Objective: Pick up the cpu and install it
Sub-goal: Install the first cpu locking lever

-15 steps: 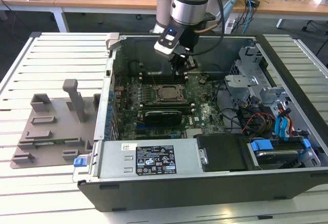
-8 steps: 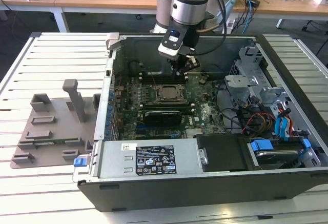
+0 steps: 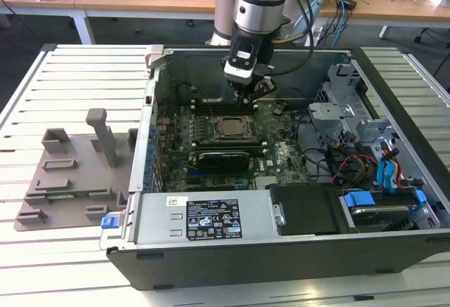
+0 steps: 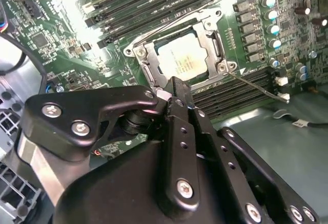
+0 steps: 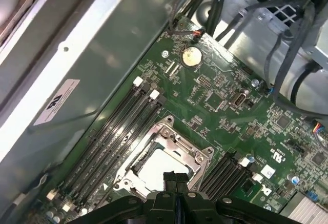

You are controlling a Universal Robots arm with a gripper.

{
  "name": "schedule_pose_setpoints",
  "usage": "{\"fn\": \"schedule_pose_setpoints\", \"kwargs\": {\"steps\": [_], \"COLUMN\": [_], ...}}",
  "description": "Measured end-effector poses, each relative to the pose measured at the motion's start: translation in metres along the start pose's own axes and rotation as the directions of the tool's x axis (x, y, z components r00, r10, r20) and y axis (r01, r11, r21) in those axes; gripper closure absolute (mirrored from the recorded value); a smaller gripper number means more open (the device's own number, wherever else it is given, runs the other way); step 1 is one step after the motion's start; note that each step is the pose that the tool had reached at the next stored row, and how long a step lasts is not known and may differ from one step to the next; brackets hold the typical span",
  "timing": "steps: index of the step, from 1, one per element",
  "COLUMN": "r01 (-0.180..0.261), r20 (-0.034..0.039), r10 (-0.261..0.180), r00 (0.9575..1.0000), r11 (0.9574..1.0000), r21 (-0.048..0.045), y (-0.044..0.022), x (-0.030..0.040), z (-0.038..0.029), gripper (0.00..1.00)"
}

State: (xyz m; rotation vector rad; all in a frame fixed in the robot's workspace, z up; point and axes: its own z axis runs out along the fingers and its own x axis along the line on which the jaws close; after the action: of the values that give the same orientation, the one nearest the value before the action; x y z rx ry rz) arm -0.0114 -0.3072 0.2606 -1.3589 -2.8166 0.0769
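The cpu [image 3: 229, 128], a square chip with a pale metal top, lies in the socket of the green motherboard [image 3: 278, 156] inside the open computer case. A metal frame [image 5: 171, 137] surrounds it. My gripper [image 3: 254, 95] hangs just above the socket, towards the case's back wall. In both wrist views the cpu [image 4: 183, 60] [image 5: 156, 166] sits just beyond the fingertips. The gripper [image 5: 175, 177] is shut, its two black fingers pressed together with nothing between them. The gripper [image 4: 172, 86] hovers over the socket's edge, apart from the chip.
A black graphics card [image 3: 225, 158] lies in front of the socket. Memory slots [image 5: 115, 126] run beside it. A drive cage [image 3: 344, 100] and cables [image 3: 351, 163] crowd the exterior view's right. A grey plastic tray [image 3: 70, 173] sits outside the case on the left.
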Motion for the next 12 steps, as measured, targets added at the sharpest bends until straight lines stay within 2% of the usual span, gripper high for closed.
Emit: {"fn": "schedule_pose_setpoints", "kwargs": {"steps": [3,5,8,10,12], "r01": [0.046,0.08,0.14,0.16,0.198], "r20": [0.0023,0.0041,0.0071,0.0081,0.0101], "r10": [-0.046,-0.08,-0.14,-0.16,-0.198], "r00": [0.9989,0.9968,0.9901,0.9871,0.9802], "r11": [0.9989,0.9968,0.9901,0.9872,0.9802], "r21": [-0.0004,-0.0006,-0.0008,-0.0008,-0.0009], "y": [0.0,0.0001,0.0001,0.0001,0.0001], "x": [0.0,-0.0001,-0.0001,-0.0001,-0.0001], "z": [0.0,0.0,0.0,0.0,0.0], "gripper": [0.89,0.89,0.89,0.89,0.89]}}
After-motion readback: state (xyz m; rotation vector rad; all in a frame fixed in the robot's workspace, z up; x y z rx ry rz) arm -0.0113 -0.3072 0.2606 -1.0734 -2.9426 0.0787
